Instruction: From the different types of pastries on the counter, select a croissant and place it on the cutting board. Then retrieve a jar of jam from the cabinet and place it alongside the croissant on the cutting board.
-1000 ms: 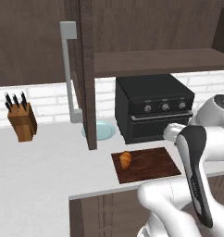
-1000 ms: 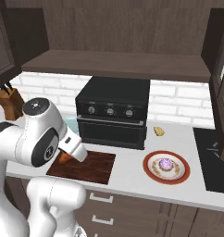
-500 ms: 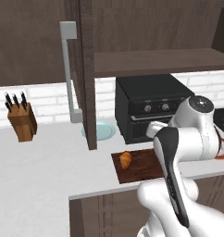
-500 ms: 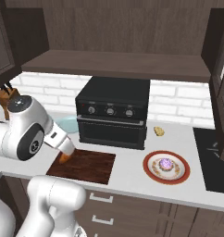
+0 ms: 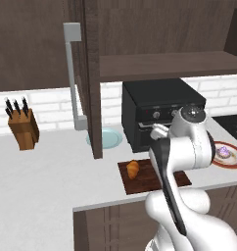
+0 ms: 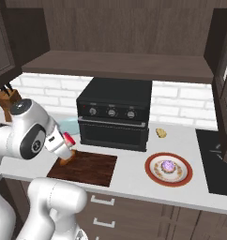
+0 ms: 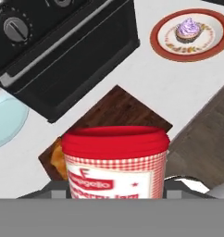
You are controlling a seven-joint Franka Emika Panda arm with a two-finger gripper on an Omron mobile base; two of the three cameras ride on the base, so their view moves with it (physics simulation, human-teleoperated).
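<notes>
Swinging leftward since the earlier frame, the end effector [image 6: 67,146] is grasping the squat, red-lidded jar of jam [image 7: 115,162] over the grainy wooden cutting board [image 5: 150,180], where the golden croissant [image 5: 133,169] is lying.

The white arm [image 5: 181,147] is bent sharply at the elbow, its forearm angled downward. The gripper [image 6: 67,140] is carried low and is clamped on the jar of jam [image 7: 115,162], red lid pointing away from the hand.
</notes>
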